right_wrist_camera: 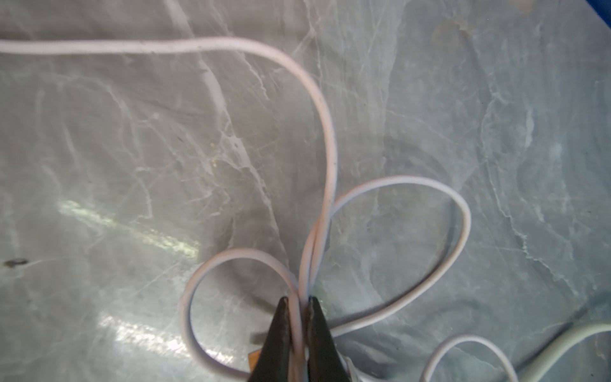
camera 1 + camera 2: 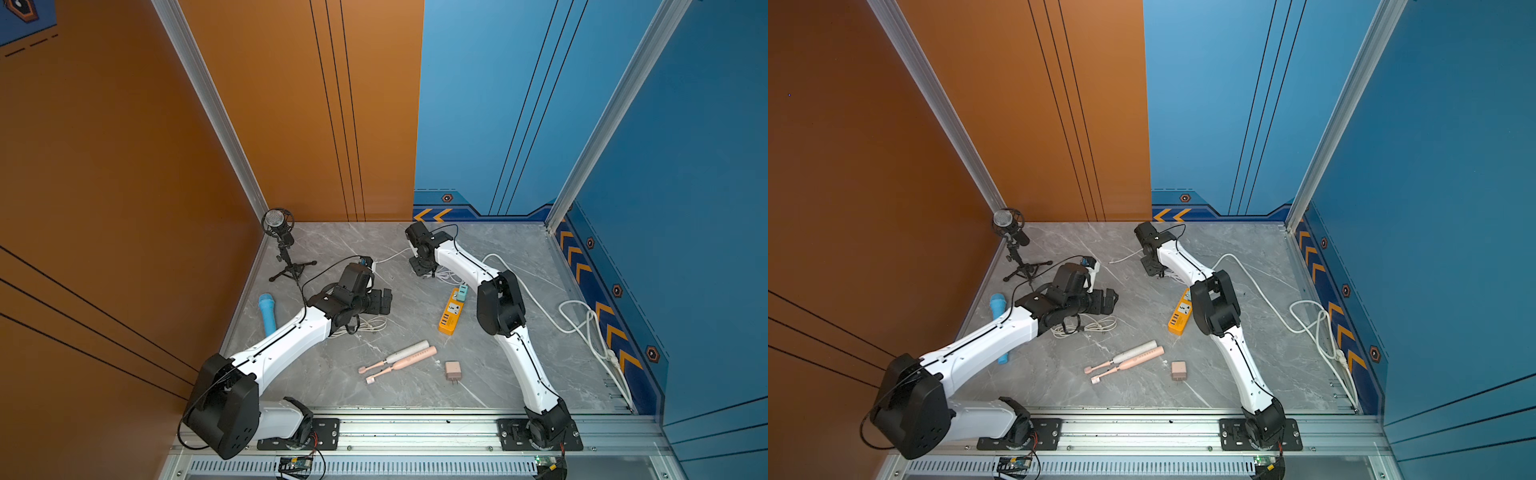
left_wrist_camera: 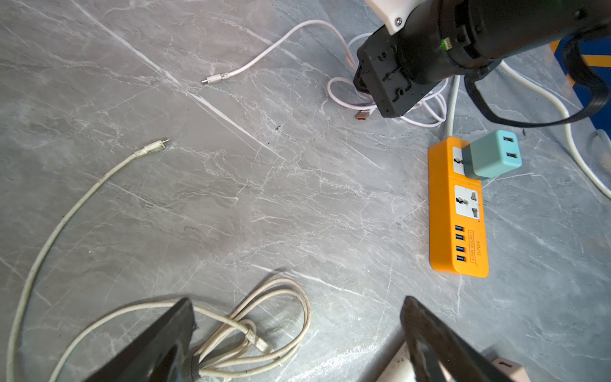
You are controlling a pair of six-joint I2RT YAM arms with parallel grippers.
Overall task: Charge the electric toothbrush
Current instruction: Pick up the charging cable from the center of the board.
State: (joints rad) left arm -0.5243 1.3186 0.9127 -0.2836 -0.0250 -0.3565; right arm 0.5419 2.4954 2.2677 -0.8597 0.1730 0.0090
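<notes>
**Right end effector (image 1: 297, 302) clenched on a white cable (image 1: 327, 148); left end effector (image 3: 297, 299) released.**

In the right wrist view the two black fingertips pinch several strands where the cable's loops cross, low over the grey marble table (image 2: 332, 374). In both top views this grip sits at the far middle of the table, just beyond the orange power strip (image 2: 449, 318). The strip carries a teal adapter (image 3: 492, 155) in its far socket. The left end effector hangs with its fingers wide apart above a coiled beige cable (image 3: 264, 317). A white toothbrush (image 2: 405, 353) and a pink toothbrush (image 2: 405, 364) lie side by side near the front middle of the table. Their heads point toward the left arm's side, and they are well apart from both end effectors. A pink adapter (image 2: 452, 370) lies just beside them.
</notes>
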